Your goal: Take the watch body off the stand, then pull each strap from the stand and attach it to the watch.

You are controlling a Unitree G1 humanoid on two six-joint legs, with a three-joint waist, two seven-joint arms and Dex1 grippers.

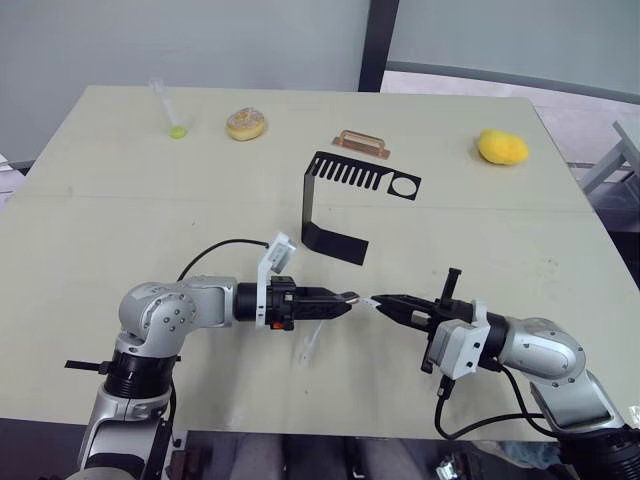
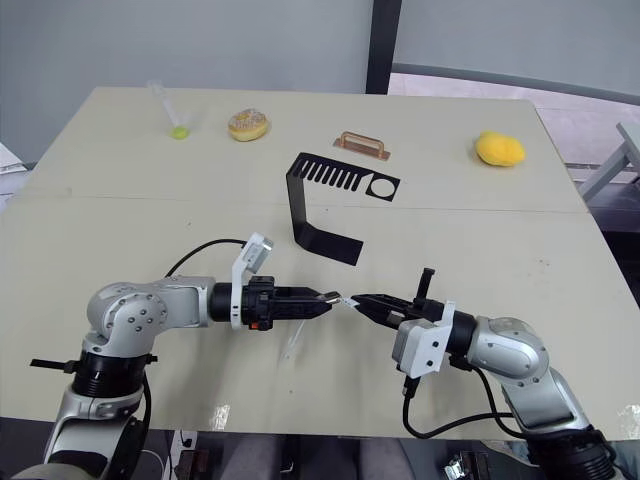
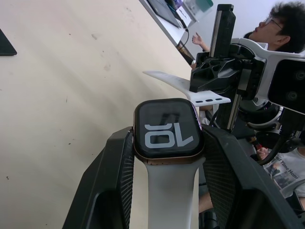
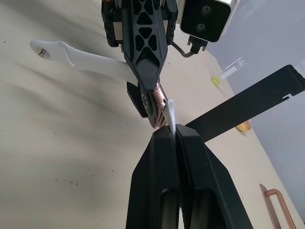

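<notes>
Left eye view: the left gripper [image 1: 345, 300] and right gripper [image 1: 380, 300] meet tip to tip over the bare near half of the table [image 1: 90, 200], with open room on every side of them. One stand [image 1: 345, 195] sits behind them near the table's middle, its slotted top arm bare. Along the far edge lie four other things, well apart: a tube with a green end [image 1: 166, 108], a doughnut [image 1: 245, 124], a copper handle [image 1: 361, 142] just behind the stand, and a yellow lump [image 1: 501, 147] far right. Nothing lies between the grippers and the stand.

Right eye view: the same layout; one white strap [image 2: 293, 343] hangs below the left gripper's fingers.

Left wrist view: the left fingers [image 3: 112, 176] are clamped on the sides of the one watch body [image 3: 167, 130], its screen showing white digits. A strap already runs from its near end. A second strap with holes [image 3: 190, 90] points at its far end, held by the right gripper. A person [image 3: 279, 28] sits beyond the table edge.

Right wrist view: the right fingers [image 4: 193, 162] are closed on the second strap's end, whose free tip touches the watch body
</notes>
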